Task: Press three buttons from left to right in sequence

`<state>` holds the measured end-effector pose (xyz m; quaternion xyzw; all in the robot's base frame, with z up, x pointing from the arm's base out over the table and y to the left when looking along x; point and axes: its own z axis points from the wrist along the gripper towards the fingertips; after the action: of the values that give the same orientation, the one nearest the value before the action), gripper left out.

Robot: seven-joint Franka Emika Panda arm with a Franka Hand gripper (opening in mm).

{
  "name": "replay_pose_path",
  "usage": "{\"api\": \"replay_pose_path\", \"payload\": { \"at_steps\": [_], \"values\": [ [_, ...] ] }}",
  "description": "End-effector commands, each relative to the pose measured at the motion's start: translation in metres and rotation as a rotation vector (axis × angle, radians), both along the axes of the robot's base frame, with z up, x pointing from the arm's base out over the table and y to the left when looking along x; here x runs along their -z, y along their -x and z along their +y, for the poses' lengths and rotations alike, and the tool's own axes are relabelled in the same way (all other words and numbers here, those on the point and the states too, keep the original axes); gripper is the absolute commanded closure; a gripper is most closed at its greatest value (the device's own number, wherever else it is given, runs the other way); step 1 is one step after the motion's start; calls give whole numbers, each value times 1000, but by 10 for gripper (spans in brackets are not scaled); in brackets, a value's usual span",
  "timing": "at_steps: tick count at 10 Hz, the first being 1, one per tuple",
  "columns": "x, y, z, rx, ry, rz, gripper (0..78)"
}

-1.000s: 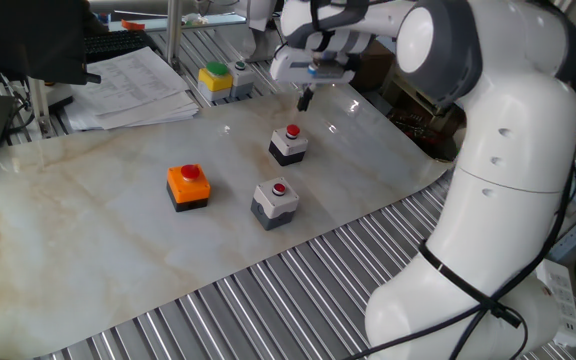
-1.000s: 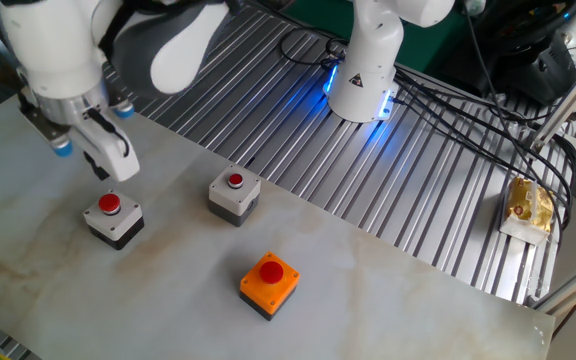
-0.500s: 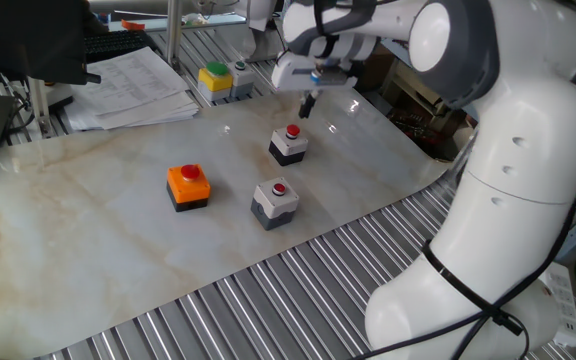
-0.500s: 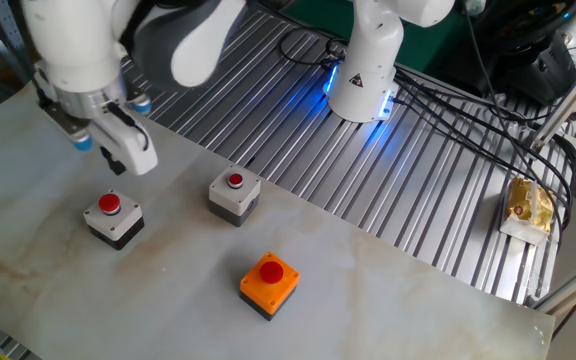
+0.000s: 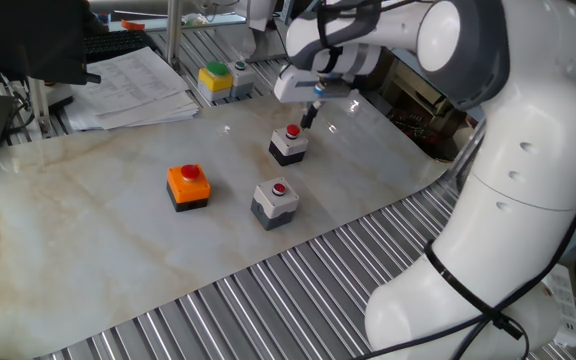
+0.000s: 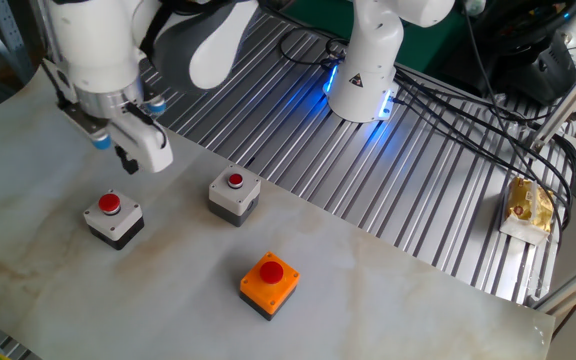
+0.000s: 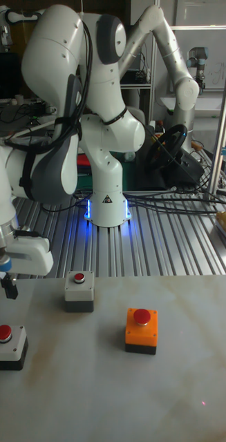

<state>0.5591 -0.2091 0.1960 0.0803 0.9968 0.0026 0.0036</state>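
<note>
Above the white-topped button (image 5: 288,144) I see my pincer (image 5: 310,116) hanging clear, touching nothing; whether its tips are parted, I can't quite tell.

My arm (image 7: 64,83) has glossy white rounded shells with dark grey joint bands. Black cables run along its links. Its base column (image 7: 107,197) carries a small triangular warning label and glows blue at the foot. The white gripper (image 6: 128,160) body ends in short black fingers (image 7: 11,289).
</note>
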Motion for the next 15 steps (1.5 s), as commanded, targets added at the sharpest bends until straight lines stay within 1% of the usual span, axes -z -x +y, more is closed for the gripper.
{"api": "replay_pose_path", "payload": {
  "at_steps": [1, 3, 5, 8, 9, 10, 11, 13, 14, 15],
  "values": [
    [6, 13, -1, -12, 0, -16, 776],
    [15, 26, -2, -14, 1, -28, 776],
    [21, 35, 0, -12, 2, -33, 776],
    [21, 44, 9, 5, -3, -28, 776],
    [20, 47, 12, 22, -25, -27, 776],
    [19, 49, 15, 35, -54, -27, 776],
    [20, 51, 18, 34, -50, -27, 776],
    [21, 60, 26, 35, -40, -27, 776],
    [22, 65, 28, 35, -36, -27, 776],
    [24, 69, 27, 28, -37, -27, 776]
  ]
}}
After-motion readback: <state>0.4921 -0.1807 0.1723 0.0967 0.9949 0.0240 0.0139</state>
